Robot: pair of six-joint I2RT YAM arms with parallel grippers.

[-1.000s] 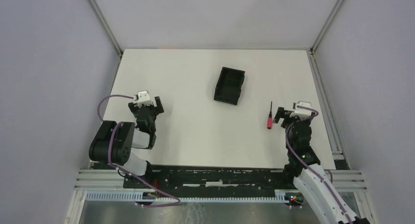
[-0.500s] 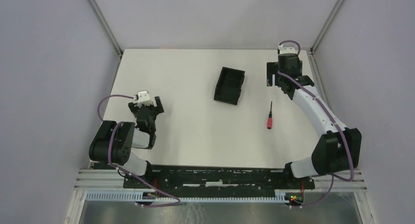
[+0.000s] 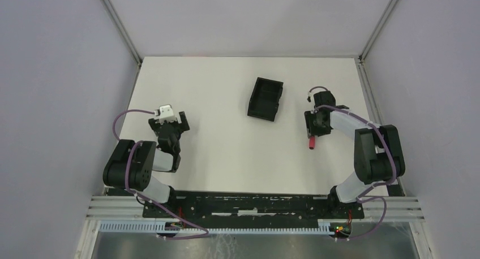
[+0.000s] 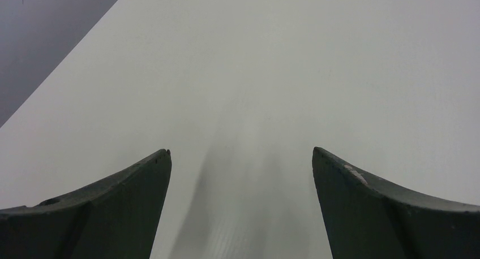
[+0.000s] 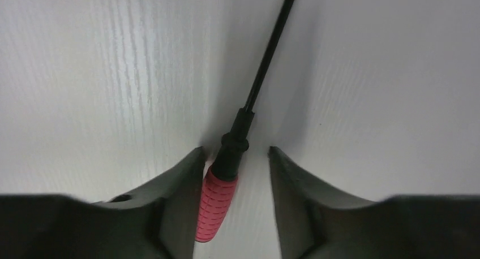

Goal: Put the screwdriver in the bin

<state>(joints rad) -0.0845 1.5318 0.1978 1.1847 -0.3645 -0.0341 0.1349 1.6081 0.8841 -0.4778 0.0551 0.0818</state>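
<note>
The screwdriver (image 3: 311, 143), with a red handle and a thin black shaft, lies on the white table right of the middle. My right gripper (image 3: 315, 125) is lowered over it, so only the handle end shows from above. In the right wrist view the handle (image 5: 218, 197) lies between the fingers of the right gripper (image 5: 236, 151). The left finger touches it, while a gap separates it from the right finger. The black bin (image 3: 251, 103) stands empty, further back and to the left of the screwdriver. My left gripper (image 3: 168, 122) (image 4: 240, 150) rests open at the near left, holding nothing.
Grey walls and metal frame posts (image 3: 119, 27) enclose the table on three sides. The right arm's elbow (image 3: 376, 151) rises over the table's right side. A purple cable (image 3: 121, 120) loops beside the left arm.
The right arm swung from the far right corner down onto the screwdriver. Its jaws have narrowed around the handle. The left arm, the bin and the screwdriver have not moved.
</note>
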